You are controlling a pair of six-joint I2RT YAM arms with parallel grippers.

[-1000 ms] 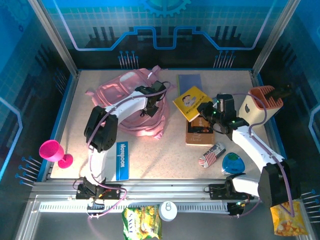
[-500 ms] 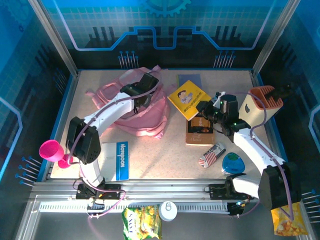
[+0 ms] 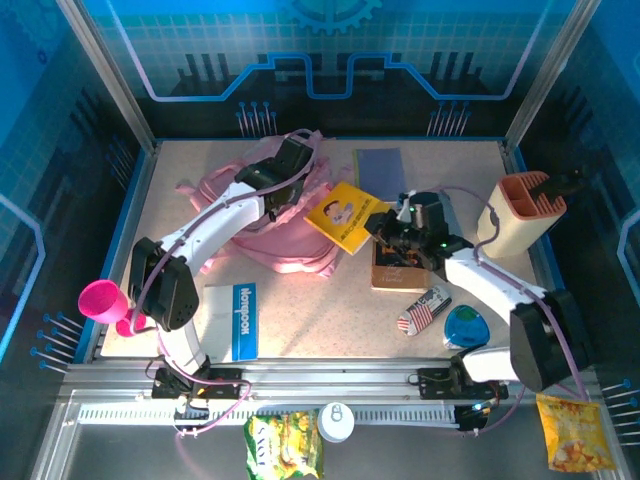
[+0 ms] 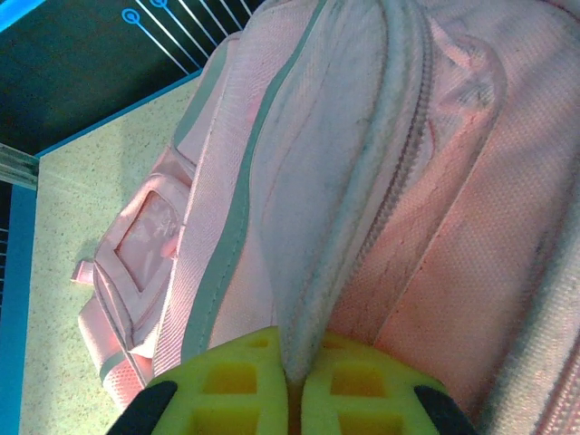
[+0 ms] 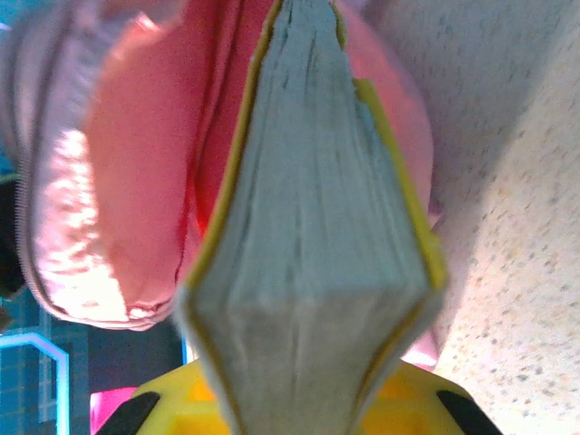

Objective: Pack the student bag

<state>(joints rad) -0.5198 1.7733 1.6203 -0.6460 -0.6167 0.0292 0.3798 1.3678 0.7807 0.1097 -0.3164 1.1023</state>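
**Book at the mouth of the bag**

Lying soft and crumpled on the far left part of the desk (image 3: 330, 300): the pink bag (image 3: 262, 240). Pinched by a fold of fabric beside a zip in the left pincer (image 4: 294, 385), closed with only cloth between the pads. Gripped by one edge in the right pincer (image 3: 380, 225), closed down on it: a yellow book (image 3: 342, 215), page edges facing the bag's open mouth, far corner at the bag's right edge.
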